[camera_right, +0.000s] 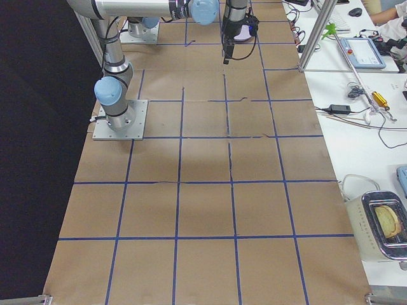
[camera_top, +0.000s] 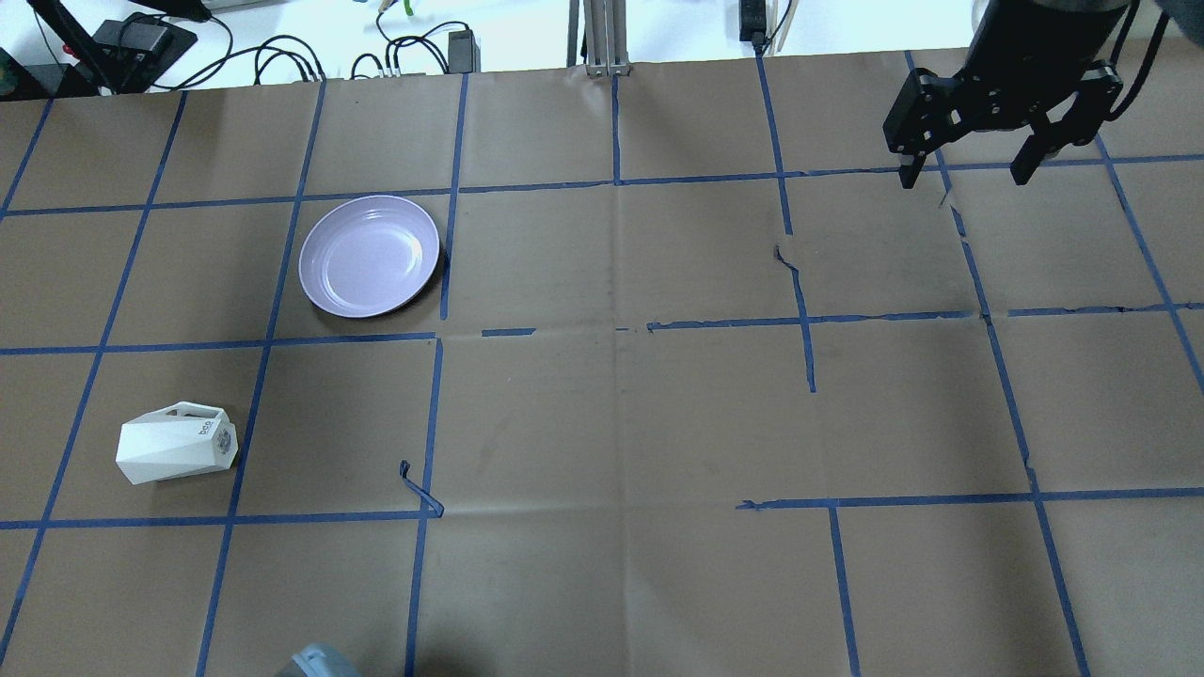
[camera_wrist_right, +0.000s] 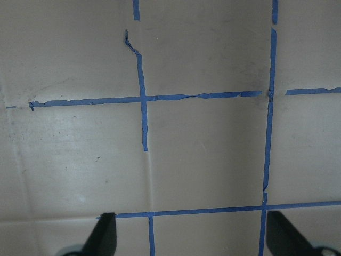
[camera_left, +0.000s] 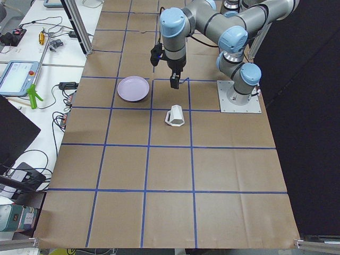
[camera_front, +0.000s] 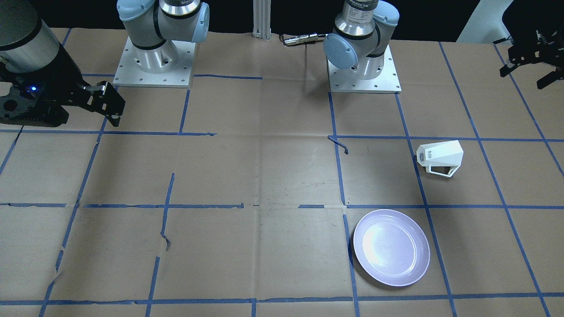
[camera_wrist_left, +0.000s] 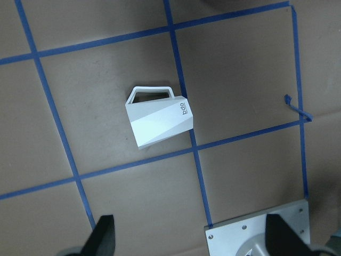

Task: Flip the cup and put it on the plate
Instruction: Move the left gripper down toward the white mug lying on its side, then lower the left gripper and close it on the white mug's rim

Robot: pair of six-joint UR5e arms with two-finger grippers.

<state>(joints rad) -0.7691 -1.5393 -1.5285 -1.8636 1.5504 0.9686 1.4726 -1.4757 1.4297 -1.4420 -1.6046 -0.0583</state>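
The white faceted cup (camera_front: 440,156) lies on its side on the brown paper; it also shows in the overhead view (camera_top: 177,442), the left side view (camera_left: 175,116) and the left wrist view (camera_wrist_left: 159,120), its handle flat beside it. The lavender plate (camera_front: 391,247) sits bare, a short way from the cup, and shows in the overhead view (camera_top: 370,255). My left gripper (camera_front: 527,75) hangs open and empty high above the table, the cup below it and ahead of its fingertips (camera_wrist_left: 104,234). My right gripper (camera_top: 963,179) is open and empty, far from both.
Blue tape lines grid the brown paper, with a loose curl of tape (camera_top: 419,489) near the cup. The two arm bases (camera_front: 154,61) stand at the robot's edge. Cables and devices (camera_top: 282,56) lie beyond the far edge.
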